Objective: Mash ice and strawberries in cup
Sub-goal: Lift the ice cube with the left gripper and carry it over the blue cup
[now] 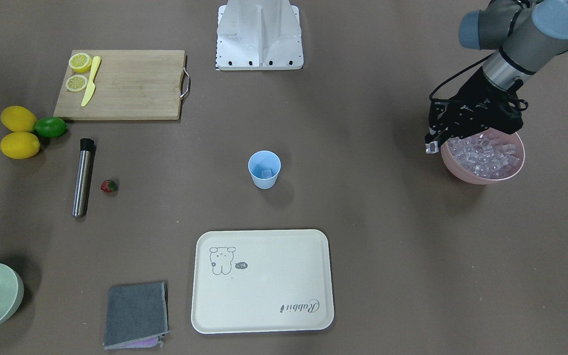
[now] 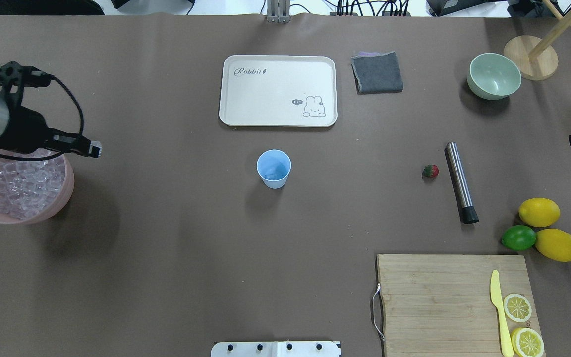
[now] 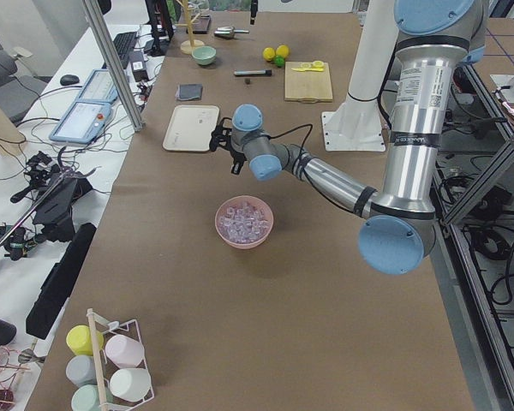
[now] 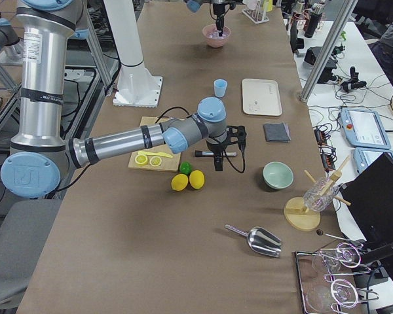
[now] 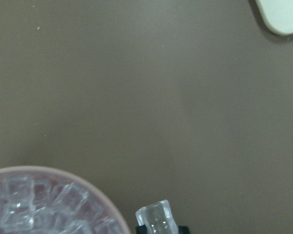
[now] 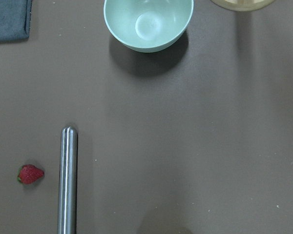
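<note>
The left claw (image 1: 431,144) is clamped on a single ice cube (image 5: 156,219), which sits pinched between the fingertips and juts a little beyond them. In the overhead view the claw hangs at the left edge of the frame, just past the right-hand rim of the pink bowl (image 2: 70,186), which is heaped with the rest of the ice (image 2: 20,183).

The cup (image 2: 273,168) stands upright in the middle of the frame on the bare bench (image 2: 166,248), well apart from the claw: to its right and slightly lower in the picture. It has one clear cube (image 1: 266,172) on its floor. Nothing lies on the bench between claw and cup, so the carry looks like a plain sideways sweep ending above the cup's open mouth. Of the two arms the left one is the nearer to the cup.

The strawberry (image 2: 430,171) lies on the bench at centre right of the overhead frame, just beside the steel rod (image 2: 460,182), whose long axis runs nearly up and down the picture with its black tip at the lower end. Both are on the right arm's side. The right claw (image 4: 217,163) hovers above that area; its fingers are apart. By the look of it, the loading stage is under way and mashing has not begun.
</note>
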Controlling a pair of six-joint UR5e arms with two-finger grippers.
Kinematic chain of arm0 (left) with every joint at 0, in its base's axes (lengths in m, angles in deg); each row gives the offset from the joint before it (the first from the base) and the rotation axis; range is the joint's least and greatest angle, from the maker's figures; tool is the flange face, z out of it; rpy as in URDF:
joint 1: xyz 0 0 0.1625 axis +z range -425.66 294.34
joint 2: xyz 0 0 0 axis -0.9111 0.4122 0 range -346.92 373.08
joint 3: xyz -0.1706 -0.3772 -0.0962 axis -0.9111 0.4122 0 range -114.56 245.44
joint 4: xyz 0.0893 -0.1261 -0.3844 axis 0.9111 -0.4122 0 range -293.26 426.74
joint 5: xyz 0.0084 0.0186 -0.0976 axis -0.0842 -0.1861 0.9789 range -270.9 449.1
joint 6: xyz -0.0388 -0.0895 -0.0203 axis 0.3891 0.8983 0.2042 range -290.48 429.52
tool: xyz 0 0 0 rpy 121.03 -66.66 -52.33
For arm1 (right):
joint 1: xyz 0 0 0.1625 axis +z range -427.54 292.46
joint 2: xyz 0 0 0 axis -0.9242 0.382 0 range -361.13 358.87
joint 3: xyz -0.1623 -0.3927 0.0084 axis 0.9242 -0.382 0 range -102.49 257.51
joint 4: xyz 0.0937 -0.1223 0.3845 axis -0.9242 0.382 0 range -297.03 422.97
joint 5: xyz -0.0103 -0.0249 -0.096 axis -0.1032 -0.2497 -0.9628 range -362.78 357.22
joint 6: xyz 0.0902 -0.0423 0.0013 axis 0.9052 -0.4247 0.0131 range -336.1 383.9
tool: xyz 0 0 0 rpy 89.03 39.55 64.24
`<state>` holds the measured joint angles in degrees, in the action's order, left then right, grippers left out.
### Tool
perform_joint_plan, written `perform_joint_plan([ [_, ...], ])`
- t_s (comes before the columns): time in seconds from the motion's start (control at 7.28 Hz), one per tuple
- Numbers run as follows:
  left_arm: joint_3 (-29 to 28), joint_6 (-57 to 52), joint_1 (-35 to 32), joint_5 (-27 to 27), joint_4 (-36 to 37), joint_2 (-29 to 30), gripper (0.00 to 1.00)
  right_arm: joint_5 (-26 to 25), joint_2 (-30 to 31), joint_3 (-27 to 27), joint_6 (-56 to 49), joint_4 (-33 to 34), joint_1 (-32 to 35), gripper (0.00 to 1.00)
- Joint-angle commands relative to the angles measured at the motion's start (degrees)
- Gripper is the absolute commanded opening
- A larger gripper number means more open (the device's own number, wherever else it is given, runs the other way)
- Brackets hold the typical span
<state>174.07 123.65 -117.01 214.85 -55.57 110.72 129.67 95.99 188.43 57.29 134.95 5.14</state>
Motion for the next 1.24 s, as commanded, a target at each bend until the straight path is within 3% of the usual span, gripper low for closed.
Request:
perform_joint_plan([
  [0.0, -1.13, 13.49, 7.37, -6.52, -0.04, 8.14, 0.00, -0.09, 0.00, 0.00, 0.00, 0.00, 0.00, 1.00],
  [0.41, -8.06, 24.85, 16.53, -17.71, 0.14, 20.61, 0.00, -0.17, 0.00, 0.00, -0.09, 0.00, 0.00, 1.00],
  [0.69, -9.13, 26.81, 17.43, -19.13, 0.31, 23.55, 0.00, -0.26, 0.00, 0.09, -0.09, 0.00, 0.00, 1.00],
  [1.1, -13.35, 29.28, 21.72, -25.53, 0.31, 28.21, 0.00, -0.26, 0.00, 0.26, -0.09, 0.00, 0.09, 1.00],
])
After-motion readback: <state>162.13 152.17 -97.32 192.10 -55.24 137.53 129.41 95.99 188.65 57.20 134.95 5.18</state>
